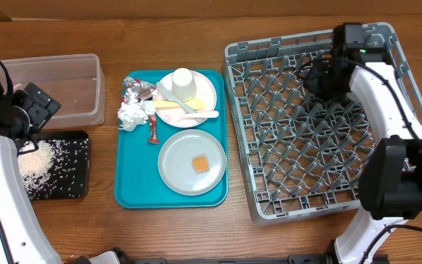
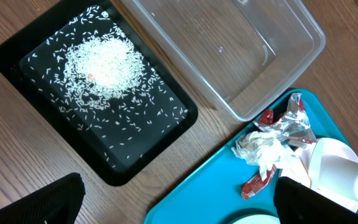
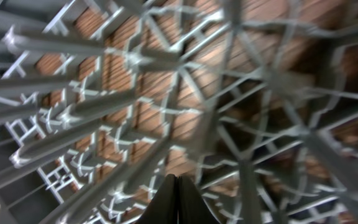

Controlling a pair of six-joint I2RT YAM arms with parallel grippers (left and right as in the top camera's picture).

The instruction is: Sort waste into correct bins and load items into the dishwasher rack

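Observation:
Loose white rice (image 1: 39, 160) lies in the black tray (image 1: 75, 183), also in the left wrist view (image 2: 104, 65). The clear tub (image 1: 86, 73) is empty. On the teal tray lie a foil wrapper (image 1: 138, 90), a crumpled napkin (image 1: 130, 114) and a red sachet (image 1: 154, 130). The pinkish plate (image 1: 205, 92) holds an upturned white cup (image 1: 183, 83) and yellow and pale utensils (image 1: 176, 108). The grey-white plate (image 1: 178, 165) holds an orange cube (image 1: 200, 163). My left gripper (image 2: 179, 205) is open and empty, high over the tub and black tray. My right gripper (image 3: 176, 186) is shut and empty inside the rack (image 1: 269, 198). The bowl is out of view.
The teal tray (image 1: 134, 187) lies between the bins and the rack. In the left wrist view the napkin (image 2: 263, 149), foil (image 2: 294, 124) and sachet (image 2: 257, 182) sit at the tray's far corner (image 2: 210, 186), beside the tub (image 2: 229, 56). Rack pegs (image 3: 104, 106) surround my right gripper.

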